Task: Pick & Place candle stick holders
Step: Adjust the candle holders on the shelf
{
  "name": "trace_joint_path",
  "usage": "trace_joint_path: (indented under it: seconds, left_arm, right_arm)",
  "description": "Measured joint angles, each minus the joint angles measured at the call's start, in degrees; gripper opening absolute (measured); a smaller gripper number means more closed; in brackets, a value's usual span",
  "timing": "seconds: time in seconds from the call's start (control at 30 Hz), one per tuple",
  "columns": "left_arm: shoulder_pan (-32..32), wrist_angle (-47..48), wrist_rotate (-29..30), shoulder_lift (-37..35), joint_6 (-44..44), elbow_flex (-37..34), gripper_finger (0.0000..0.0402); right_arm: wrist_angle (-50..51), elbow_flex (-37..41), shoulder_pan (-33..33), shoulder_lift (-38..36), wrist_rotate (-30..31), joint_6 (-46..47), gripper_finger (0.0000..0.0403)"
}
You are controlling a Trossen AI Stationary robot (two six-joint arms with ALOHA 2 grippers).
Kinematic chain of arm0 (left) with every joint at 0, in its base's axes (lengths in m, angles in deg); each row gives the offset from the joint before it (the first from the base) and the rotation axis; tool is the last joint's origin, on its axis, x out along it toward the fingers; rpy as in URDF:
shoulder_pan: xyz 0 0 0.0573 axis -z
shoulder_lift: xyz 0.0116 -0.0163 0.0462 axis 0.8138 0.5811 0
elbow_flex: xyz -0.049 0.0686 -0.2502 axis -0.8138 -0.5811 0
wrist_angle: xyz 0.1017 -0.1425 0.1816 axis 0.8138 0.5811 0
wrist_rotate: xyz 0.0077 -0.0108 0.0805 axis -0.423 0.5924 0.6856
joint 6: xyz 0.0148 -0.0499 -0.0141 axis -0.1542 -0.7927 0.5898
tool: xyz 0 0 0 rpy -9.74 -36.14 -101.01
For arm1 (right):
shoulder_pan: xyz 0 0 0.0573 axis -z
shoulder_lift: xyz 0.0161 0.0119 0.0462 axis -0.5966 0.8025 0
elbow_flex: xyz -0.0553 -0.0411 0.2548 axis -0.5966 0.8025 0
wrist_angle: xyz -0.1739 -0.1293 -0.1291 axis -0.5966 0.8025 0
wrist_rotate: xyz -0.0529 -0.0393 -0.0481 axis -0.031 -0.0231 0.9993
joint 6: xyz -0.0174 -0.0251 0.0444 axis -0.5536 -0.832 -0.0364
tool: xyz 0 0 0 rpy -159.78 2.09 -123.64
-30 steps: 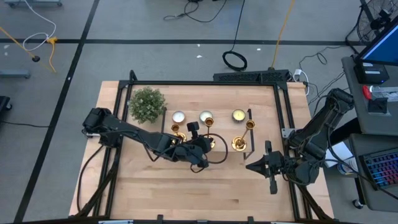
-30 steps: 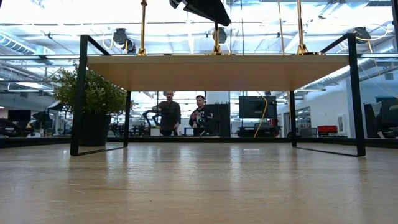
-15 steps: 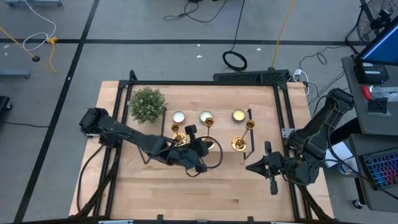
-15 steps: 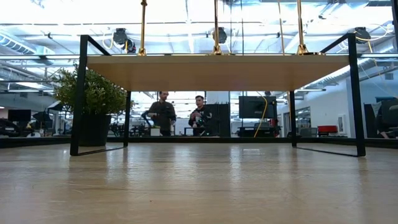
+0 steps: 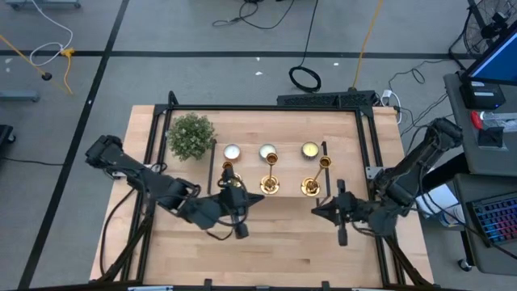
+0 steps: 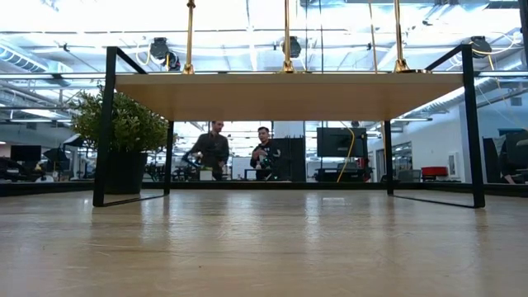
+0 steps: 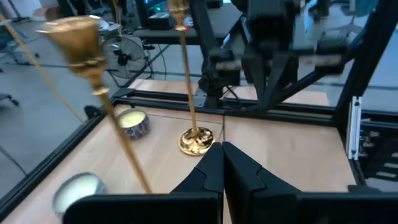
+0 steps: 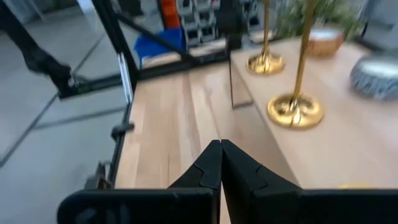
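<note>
1. Brass candle holders stand in a row on the raised wooden shelf (image 5: 339,141): three of them, the left one (image 5: 229,179), the middle one (image 5: 269,184) and the right one (image 5: 311,187), each upright on its flared base with none in a grip.
2. Behind them sit three pale tealight candles (image 5: 232,151), roughly one per holder, which reads as a display being paired up. One green plant (image 5: 191,135) stands on the table beside the shelf's left end.
3. Left gripper (image 5: 240,217) hangs over the table just in front of the row, fingers pressed together and empty. My guess is it has let go and is clear of the stems so as not to knock them.
4. Right gripper (image 5: 340,220) moves near the table's right side, fingers likewise pinched together on nothing.
5. Two people (image 6: 213,151) stand in the room beyond the table, well apart from the arms.
</note>
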Motion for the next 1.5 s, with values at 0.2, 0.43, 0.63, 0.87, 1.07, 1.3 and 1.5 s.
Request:
trace_joint_path:
  seconds: [0.2, 0.43, 0.63, 0.87, 1.07, 1.3, 1.5]
  left_arm:
    - [2.39, 6.32, 4.43, -2.18, -4.09, 0.02, 0.0000]
    - [5.09, 10.81, 7.19, -2.59, -9.18, 0.02, 0.0000]
    - [5.85, 11.57, 7.87, -2.61, -11.40, 0.02, 0.0000]
    - [5.90, 11.49, 9.13, -2.63, -12.57, 0.02, 0.0000]
    - [6.07, 11.48, 9.26, -2.63, -12.92, 0.02, 0.0000]
    - [6.33, 12.01, 9.26, -2.63, -12.92, 0.02, 0.0000]
    - [6.33, 12.14, 9.24, -2.63, -12.90, 0.02, 0.0000]
  right_arm:
    - [2.56, 0.02, 4.83, 2.08, -8.51, 0.54, 0.0000]
    - [11.73, 0.02, 4.92, 1.56, -2.91, 7.82, 0.0000]
    - [15.43, 0.02, 6.11, 1.58, -0.37, 10.65, 0.0000]
    - [18.01, 0.02, 9.20, 1.58, 0.01, 10.56, 0.0000]
    - [20.85, 0.02, 11.29, 1.60, -1.75, 10.33, 0.0000]
    - [22.85, 0.04, 12.58, 1.60, -2.02, 10.83, 0.0000]
    - [22.86, 0.04, 13.63, 1.60, -2.02, 9.86, 0.0000]
